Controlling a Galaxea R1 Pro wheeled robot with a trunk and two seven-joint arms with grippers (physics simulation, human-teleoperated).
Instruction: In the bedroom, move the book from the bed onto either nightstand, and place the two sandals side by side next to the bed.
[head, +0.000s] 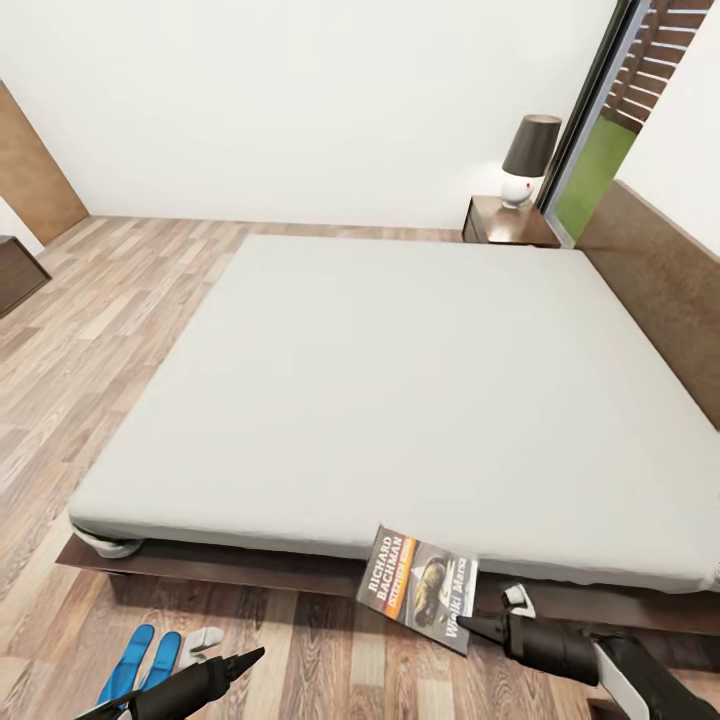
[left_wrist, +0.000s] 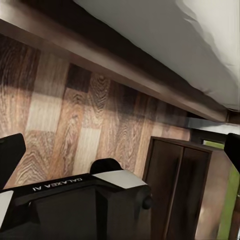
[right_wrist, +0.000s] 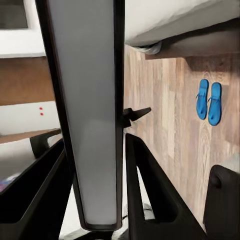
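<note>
The book (head: 420, 590) hangs tilted over the front edge of the bed (head: 400, 400), its "Richard Bachman" cover facing up. My right gripper (head: 472, 622) is shut on its lower corner; in the right wrist view the book (right_wrist: 85, 110) stands edge-on between the fingers (right_wrist: 150, 195). The two blue sandals (head: 140, 662) lie side by side on the floor near the bed's front left corner, partly behind my left arm. My left gripper (head: 232, 652) hovers open above the floor beside them. A nightstand (head: 505, 222) stands at the far corner of the bed.
A lamp (head: 528, 160) with a dark shade sits on the far nightstand beside the tall window (head: 600, 130). The headboard (head: 650, 280) runs along the right. A dark wooden cabinet (left_wrist: 175, 190) stands close by on the floor. Open plank floor (head: 90, 330) lies left of the bed.
</note>
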